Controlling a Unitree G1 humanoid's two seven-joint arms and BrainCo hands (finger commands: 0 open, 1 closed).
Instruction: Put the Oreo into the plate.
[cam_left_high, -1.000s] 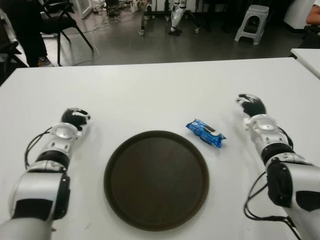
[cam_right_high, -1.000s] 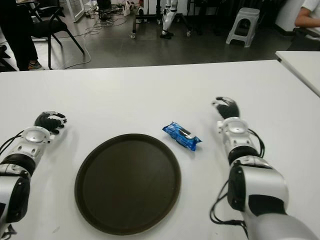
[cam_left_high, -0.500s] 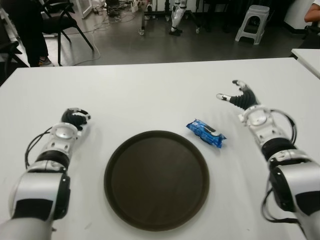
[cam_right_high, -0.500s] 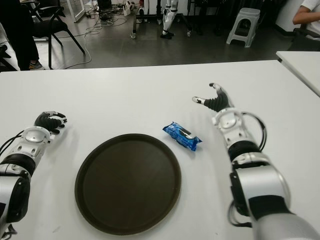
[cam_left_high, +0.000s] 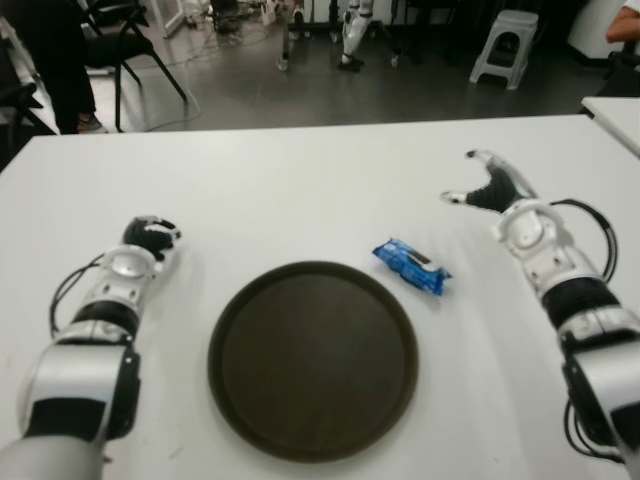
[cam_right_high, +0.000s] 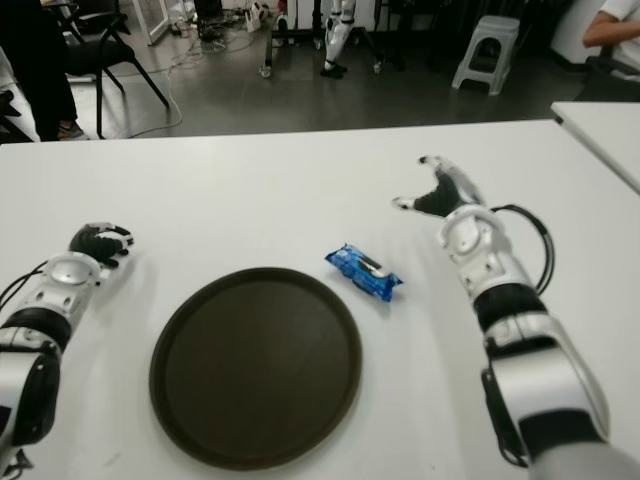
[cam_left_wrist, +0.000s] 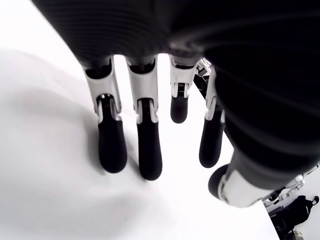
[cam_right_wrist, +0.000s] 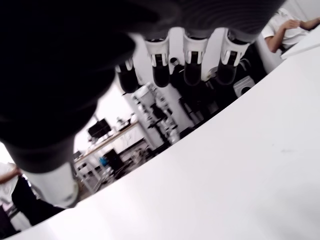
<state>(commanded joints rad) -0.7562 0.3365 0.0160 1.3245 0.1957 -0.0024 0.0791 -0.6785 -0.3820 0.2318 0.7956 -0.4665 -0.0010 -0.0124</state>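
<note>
Right hand (cam_left_high: 488, 186) fingers spread wide, empty, raised beyond and right of the plate (cam_left_high: 312, 358). Left hand (cam_left_high: 148, 237) left of the plate, fingers loosely extended, holding nothing. One blue Oreo pack (cam_left_high: 411, 266) on the white table (cam_left_high: 300, 190), just off the plate's far-right rim. Behind: grey floor, one stool (cam_left_high: 505, 44), chair (cam_left_high: 122, 40).

Blue Oreo pack (cam_left_high: 411, 266) flat on table, just beside round dark plate (cam_left_high: 312, 358).

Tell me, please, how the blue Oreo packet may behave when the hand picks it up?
The Oreo packet lies flat, so it probably won't roll. Its glossy wrapper looks thin, likely slippery and crinkly. It seems small and light; the open right hand could crush it.
</note>
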